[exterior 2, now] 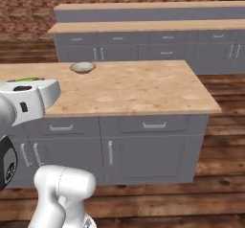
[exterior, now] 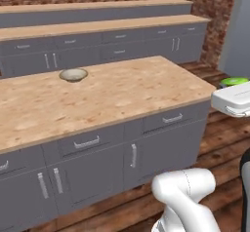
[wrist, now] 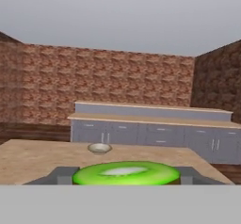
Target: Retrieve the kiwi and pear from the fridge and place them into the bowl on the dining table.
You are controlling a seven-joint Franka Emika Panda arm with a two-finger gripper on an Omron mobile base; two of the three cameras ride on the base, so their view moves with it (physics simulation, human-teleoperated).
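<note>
Your end effector (wrist: 126, 177) is closed on the kiwi (wrist: 141, 173): in the hand view the bright yellow-green fruit sits low in the frame, and a grey fingertip (wrist: 60, 175) presses in at each end. Seen from there, the fruit reads as a wide, flat oval whose long axis runs across the frame from one finger to the other. What matters for your coming move is where the bowl (wrist: 99, 148) lies from that held fruit. It is straight ahead and a little left of centre in the hand view, just above the kiwi in the frame, so you are already facing roughly toward it. The base views show how much ground is left. In the left base view the bowl (exterior: 73, 74) is in the upper left, near the far edge of the dining table (exterior: 122, 94), while the kiwi shows as a green sliver at the right edge, beyond the table's near corner. In the right base view the bowl (exterior 2: 82, 67) is upper left of centre on the table (exterior 2: 139, 88), and the fruit peeks out at the left edge. Judge them well apart: you need to carry forward over the table top and slightly left before any release.
</note>
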